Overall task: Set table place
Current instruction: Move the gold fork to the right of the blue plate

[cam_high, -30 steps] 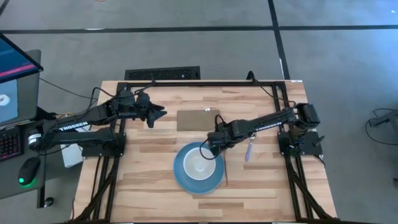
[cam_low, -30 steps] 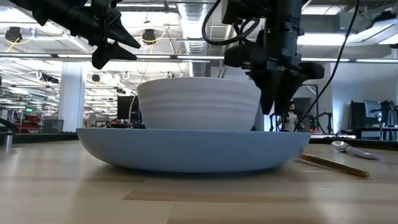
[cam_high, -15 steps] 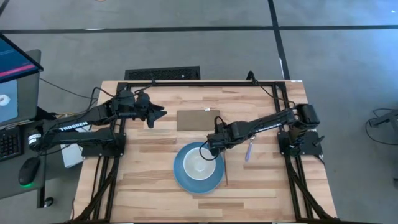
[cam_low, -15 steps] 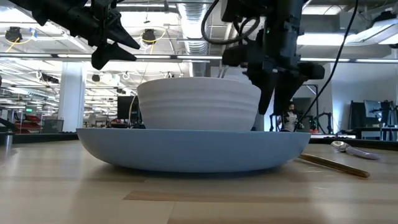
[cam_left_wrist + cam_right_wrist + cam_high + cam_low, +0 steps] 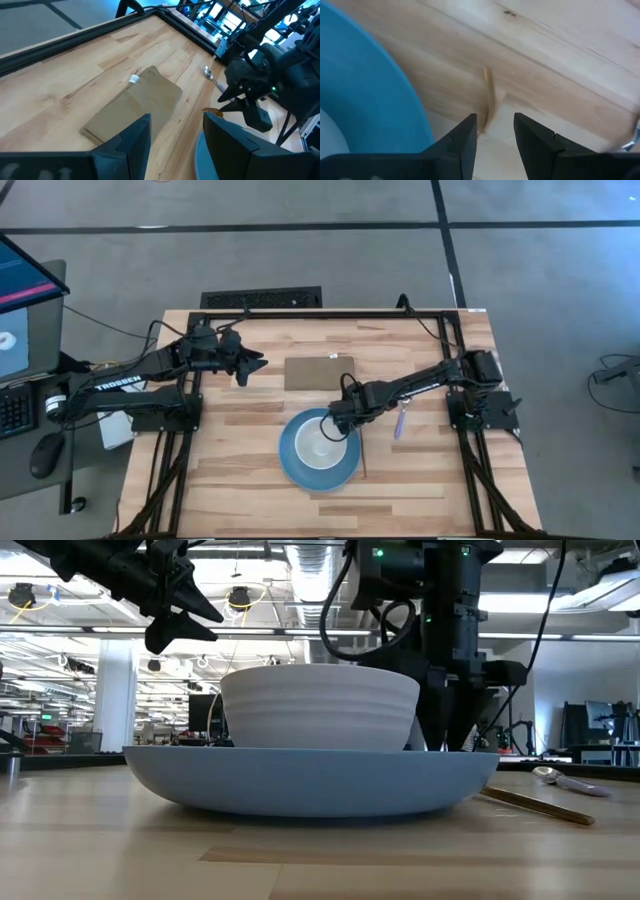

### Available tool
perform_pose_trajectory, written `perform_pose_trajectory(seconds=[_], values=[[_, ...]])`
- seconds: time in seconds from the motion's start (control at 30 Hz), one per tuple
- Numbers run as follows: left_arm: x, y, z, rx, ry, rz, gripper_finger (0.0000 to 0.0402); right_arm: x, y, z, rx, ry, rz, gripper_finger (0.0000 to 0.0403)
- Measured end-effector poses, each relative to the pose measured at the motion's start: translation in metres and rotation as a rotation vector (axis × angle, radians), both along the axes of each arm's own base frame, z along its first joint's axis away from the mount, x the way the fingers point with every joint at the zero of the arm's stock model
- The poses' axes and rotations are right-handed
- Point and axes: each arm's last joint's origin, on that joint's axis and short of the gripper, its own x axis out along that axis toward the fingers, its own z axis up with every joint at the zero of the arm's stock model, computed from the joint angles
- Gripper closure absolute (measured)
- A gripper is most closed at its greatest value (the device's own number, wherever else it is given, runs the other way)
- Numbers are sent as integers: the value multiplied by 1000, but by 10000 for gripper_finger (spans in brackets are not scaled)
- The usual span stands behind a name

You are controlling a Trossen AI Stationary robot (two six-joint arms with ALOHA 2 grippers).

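The round blue plate (image 5: 292, 463) lies near the table's middle with the white bowl (image 5: 318, 445) standing in it. The thin gold fork (image 5: 362, 458) lies flat just right of the plate. The spoon with the lilac handle (image 5: 401, 420) lies farther right. My right gripper (image 5: 337, 421) is open and points down, low at the plate's far right rim. In the right wrist view its fingers (image 5: 465, 137) stand on either side of the fork's far end (image 5: 489, 97), beside the plate (image 5: 370, 105). My left gripper (image 5: 252, 365) hovers open above the table's left part.
A flat brown rectangle (image 5: 318, 372) lies on the table (image 5: 230, 470) beyond the plate, between the two arms. The black frame (image 5: 300, 314) edges the table. In the low view the fork (image 5: 535, 805) and the spoon (image 5: 565, 780) lie right of the plate (image 5: 310, 780).
My right gripper has come down toward the table beside the plate's far right rim and shifted slightly toward the table's left. Its fingers now reach below the plate's rim in the low view. Plate, bowl, fork and spoon have stayed where they were.
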Motion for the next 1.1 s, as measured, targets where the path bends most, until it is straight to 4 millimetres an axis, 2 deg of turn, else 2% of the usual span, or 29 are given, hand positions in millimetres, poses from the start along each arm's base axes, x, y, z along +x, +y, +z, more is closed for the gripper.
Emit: perform_pose_trajectory(seconds=[0.3,0.9,1.1], values=[[0,0,0,0,1,0,233,4,1,0,10,-46,1,249],[0,0,-1,-2,6,1,233,-1,0,-7,6,-18,-17,267],[0,0,-1,-2,6,1,233,3,2,-22,13,18,-14,267]])
